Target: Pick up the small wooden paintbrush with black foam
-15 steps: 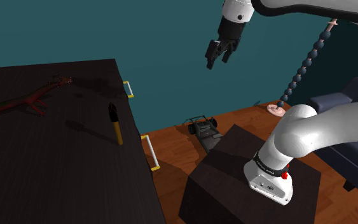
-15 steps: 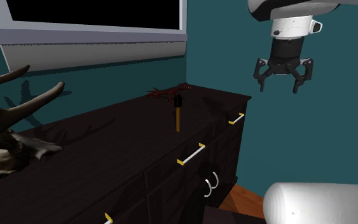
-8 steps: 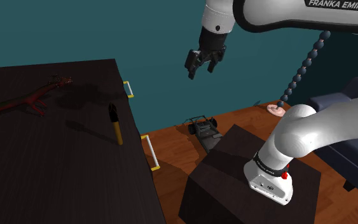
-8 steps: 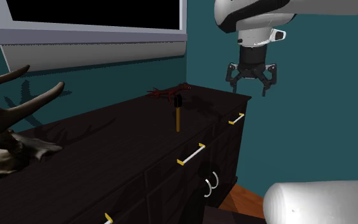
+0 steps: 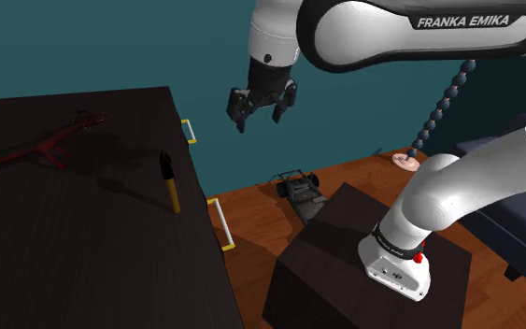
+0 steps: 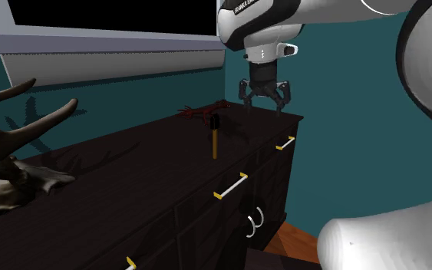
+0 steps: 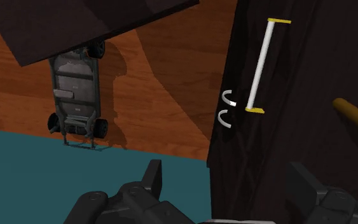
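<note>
Dark dresser [image 5: 83,252] at the shoulder view's left. Gripper [image 5: 258,114] hangs in the air, fingers wide apart, empty, touching nothing; it seems to be just off the dresser's front edge. Wheeled cart [image 5: 298,190] on the floor below. Red lizard-like figure [image 5: 36,148] lies on the dresser top. Paintbrush [image 5: 169,182] stands upright near that front edge, black tip up, well apart from the gripper.

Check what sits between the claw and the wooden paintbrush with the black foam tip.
Nothing in the way. In the second exterior view, just air and bare dark dresser top lie between the open black claw and the upright wooden paintbrush with black foam tip.
</note>
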You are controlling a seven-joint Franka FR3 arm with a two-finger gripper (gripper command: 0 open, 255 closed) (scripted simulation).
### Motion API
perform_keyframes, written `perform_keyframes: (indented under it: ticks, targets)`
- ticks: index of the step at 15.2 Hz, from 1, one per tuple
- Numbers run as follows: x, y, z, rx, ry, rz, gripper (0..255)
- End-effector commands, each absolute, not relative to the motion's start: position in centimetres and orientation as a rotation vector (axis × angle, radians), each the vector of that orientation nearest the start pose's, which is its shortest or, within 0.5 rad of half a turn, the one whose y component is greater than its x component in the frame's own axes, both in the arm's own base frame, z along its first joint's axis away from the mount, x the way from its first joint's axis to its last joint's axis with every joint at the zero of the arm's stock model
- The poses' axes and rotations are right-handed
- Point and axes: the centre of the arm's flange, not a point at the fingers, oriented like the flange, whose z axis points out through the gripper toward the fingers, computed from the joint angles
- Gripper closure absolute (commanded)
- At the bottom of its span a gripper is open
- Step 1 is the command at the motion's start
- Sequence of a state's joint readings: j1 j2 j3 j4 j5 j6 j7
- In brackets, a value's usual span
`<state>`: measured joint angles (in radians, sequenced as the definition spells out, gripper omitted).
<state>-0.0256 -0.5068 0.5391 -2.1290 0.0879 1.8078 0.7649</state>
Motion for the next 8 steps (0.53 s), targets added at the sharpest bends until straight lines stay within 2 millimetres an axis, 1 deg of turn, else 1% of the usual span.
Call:
perform_keyframes:
  ticks: [1, 8]
  targets:
    - [36.3, 28.2, 58.2, -3.142, 0.532, -0.324, 0]
    - [39.5, 36.9, 56.7, -3.116, 0.664, -0.360, 0]
